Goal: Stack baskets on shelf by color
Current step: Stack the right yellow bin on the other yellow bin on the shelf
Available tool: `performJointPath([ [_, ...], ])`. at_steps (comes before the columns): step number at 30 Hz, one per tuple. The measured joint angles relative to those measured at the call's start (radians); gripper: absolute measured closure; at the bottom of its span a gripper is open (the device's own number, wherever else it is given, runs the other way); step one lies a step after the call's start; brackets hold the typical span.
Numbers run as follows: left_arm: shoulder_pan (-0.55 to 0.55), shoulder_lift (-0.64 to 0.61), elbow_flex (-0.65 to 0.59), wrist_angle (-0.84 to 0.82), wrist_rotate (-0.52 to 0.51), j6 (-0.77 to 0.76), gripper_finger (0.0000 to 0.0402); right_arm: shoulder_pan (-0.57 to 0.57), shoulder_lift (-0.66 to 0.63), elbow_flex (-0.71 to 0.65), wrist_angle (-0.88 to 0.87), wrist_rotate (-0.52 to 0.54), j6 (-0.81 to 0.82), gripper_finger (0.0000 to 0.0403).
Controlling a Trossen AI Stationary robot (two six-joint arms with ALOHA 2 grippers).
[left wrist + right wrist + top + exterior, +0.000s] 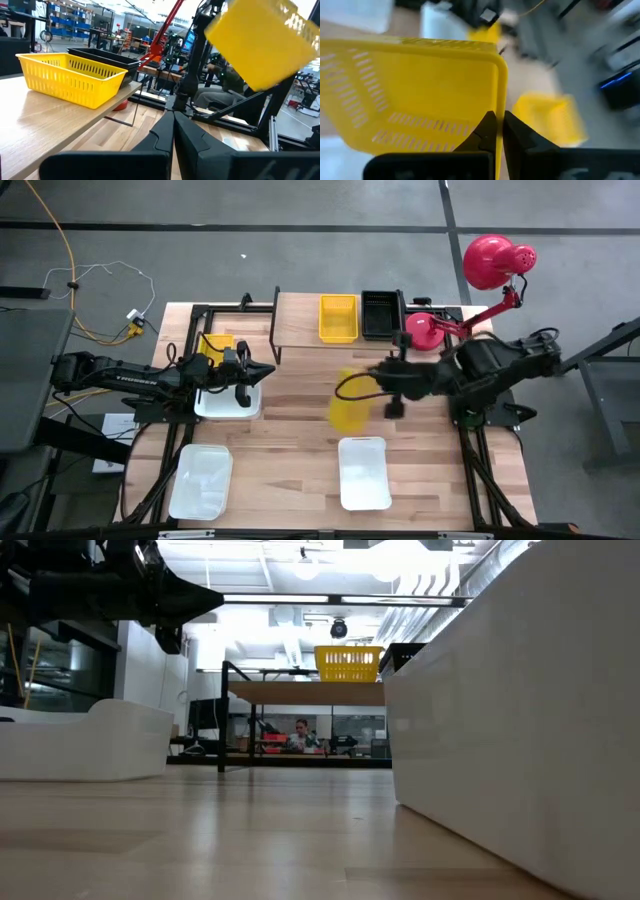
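The shelf point(300, 320) stands at the table's far edge with a yellow basket point(338, 318) and a black basket point(381, 313) on its top. Over the table's middle my right gripper point(378, 385) is shut on another yellow basket point(349, 408), which shows in the air in the left wrist view point(260, 40). My left gripper point(262, 372) is shut, points level toward the table's right and hovers by a white basket point(228, 398). Behind the left arm lies one more yellow basket point(215, 343). My right gripper pinches the yellow basket's upright side wall point(501, 107) just below the rim, near a rounded corner. One finger point(487, 131) is inside the basket and one outside. The fingers slant down from the table's right. The basket is lifted clear of the table and tilted.
Two white baskets lie near the table's front edge, one at the left point(202, 480) and one at the middle point(364, 472). A red lamp point(440, 330) stands at the far right beside the shelf, its head point(495, 260) beyond the table.
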Motion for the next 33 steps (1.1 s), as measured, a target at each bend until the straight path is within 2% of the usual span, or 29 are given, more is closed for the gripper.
performJointPath([
  [6,0.000,0.000,0.000,0.000,0.000,0.000,0.0402,-0.140,0.209,0.289,0.005,0.125,-0.269,0.0402],
  [10,0.000,0.000,0.000,-0.002,0.000,0.000,0.0402,-0.247,0.333,0.463,-0.075,0.223,-0.332,0.0402],
  [12,0.000,0.000,0.000,-0.002,0.003,0.000,0.0402,-0.302,0.383,0.534,-0.135,0.228,-0.345,0.0402],
  [15,0.000,0.000,0.000,-0.002,0.004,-0.001,0.0401,-0.376,0.402,0.503,-0.142,0.224,-0.378,0.0403],
  [20,0.000,0.000,0.000,-0.003,0.004,-0.001,0.0402,-0.472,0.403,0.437,-0.167,0.134,-0.399,0.0403],
  [28,0.000,0.000,0.000,-0.003,0.000,-0.018,0.0401,-0.543,0.404,0.426,-0.168,0.077,-0.458,0.0403],
  [33,0.000,0.000,0.000,-0.011,0.000,-0.053,0.0401,-0.585,0.404,0.426,-0.168,-0.076,-0.463,0.0403],
])
